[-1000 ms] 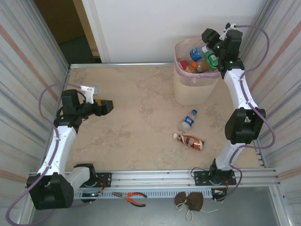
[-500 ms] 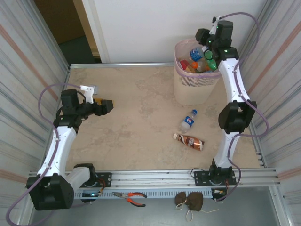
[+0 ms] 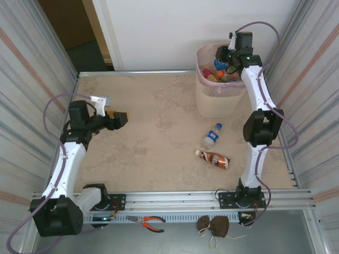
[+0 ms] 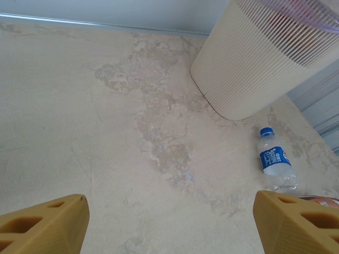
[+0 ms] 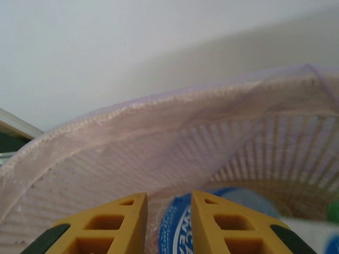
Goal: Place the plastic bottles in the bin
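At the upper right, over the bin [image 3: 214, 100], the right pincer [image 5: 168, 203] is partly closed — the left pincer [image 3: 123, 119], mid-left, stands apart.

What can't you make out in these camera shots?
- Top view: how many plastic bottles lie inside the tall beige slotted plastic bin; the right hand and arm cover part of its opening.
- Left wrist view: brown plastic bottle, cut off by the right edge and a finger of the left hand.
- Right wrist view: blue-labelled bottle, print blurred, partly behind the fingers.
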Controlling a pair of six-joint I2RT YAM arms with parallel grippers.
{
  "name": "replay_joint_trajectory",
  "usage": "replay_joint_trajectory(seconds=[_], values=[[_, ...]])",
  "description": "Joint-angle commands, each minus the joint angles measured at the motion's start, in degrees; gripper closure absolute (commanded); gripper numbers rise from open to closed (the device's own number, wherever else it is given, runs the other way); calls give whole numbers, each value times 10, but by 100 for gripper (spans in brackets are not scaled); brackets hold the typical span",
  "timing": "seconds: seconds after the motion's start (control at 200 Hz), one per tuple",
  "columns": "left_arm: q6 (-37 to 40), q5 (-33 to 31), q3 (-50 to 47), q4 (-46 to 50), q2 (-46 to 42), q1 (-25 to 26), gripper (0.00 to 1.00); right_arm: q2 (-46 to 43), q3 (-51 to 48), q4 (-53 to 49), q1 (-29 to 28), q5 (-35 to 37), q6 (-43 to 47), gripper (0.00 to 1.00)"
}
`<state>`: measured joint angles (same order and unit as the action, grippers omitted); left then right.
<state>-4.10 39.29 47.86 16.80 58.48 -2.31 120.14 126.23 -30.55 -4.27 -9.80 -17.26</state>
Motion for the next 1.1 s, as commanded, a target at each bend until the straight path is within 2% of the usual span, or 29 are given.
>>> replay_joint_trajectory(seconds=[0.0,0.246,0.431,0.721,0.902,1.092], values=[[2,15,-3,-5,-15,-6,19,-53,22,-35,-6,10,23,73],[0,21,-3,-8,-21,-6,19,-107,4,-96,-5,53,56,72],[-3,25,-4,-9,-21,-6,19,-174,-74,-113,-7,51,69,73],[-6,31,-3,-13,-21,-6,19,-327,-234,-159,-36,32,118,71],[-8,35,-4,-15,-18,-6,19,-396,-308,-217,-108,39,208,67],[-10,39,-4,-16,-18,-6,19,-403,-365,-300,-244,107,311,64]])
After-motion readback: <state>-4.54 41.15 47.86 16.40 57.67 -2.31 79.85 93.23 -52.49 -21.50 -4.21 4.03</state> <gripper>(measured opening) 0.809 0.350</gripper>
